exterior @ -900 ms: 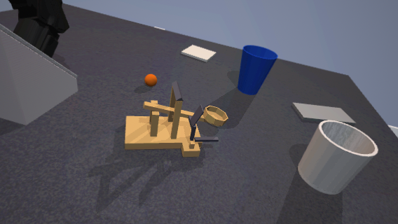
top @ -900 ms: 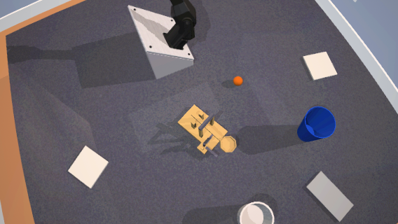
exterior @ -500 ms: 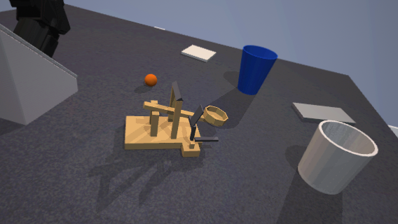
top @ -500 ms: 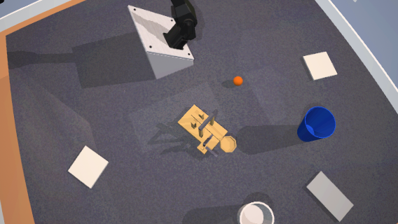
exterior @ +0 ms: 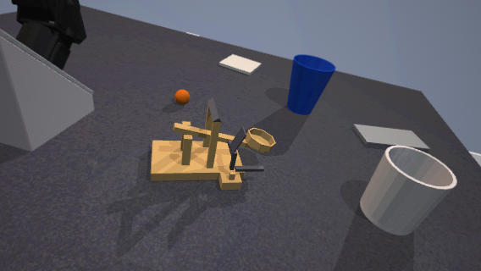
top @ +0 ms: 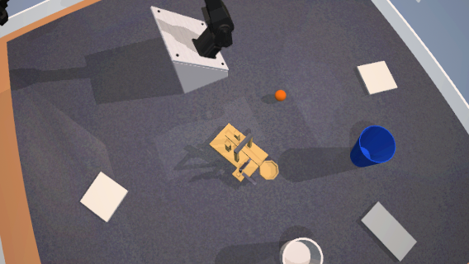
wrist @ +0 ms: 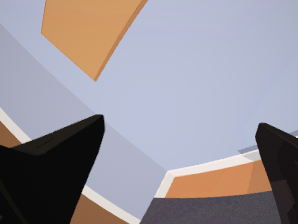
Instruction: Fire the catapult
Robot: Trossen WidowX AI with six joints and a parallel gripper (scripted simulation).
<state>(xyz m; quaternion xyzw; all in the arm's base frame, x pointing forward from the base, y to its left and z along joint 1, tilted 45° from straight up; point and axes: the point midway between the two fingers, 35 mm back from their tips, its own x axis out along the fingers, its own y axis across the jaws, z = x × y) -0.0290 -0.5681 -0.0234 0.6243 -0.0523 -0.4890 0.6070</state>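
The orange ball [top: 280,95] [exterior: 182,96] lies on the dark table, apart from the catapult. The wooden catapult [top: 257,152] [exterior: 164,173] stands upright near the middle, with its round cup [top: 268,170] [exterior: 260,140] empty. The cup end points to the lower right in the top view. The white mug [top: 284,252] [exterior: 391,199] stands upright at the bottom edge of the top view and at the right in the exterior view. My gripper [wrist: 184,127] is open in the wrist view, with nothing between its fingers, far from ball and catapult. Its fingers are not visible in the top and exterior views.
A blue cup [top: 373,145] [exterior: 311,85] stands beyond the catapult. White flat tiles [top: 376,77] [top: 104,196] [exterior: 240,63] and a grey flat block [top: 388,231] [exterior: 390,136] lie around. The arm rises from a slanted white base [top: 200,76] [exterior: 46,97].
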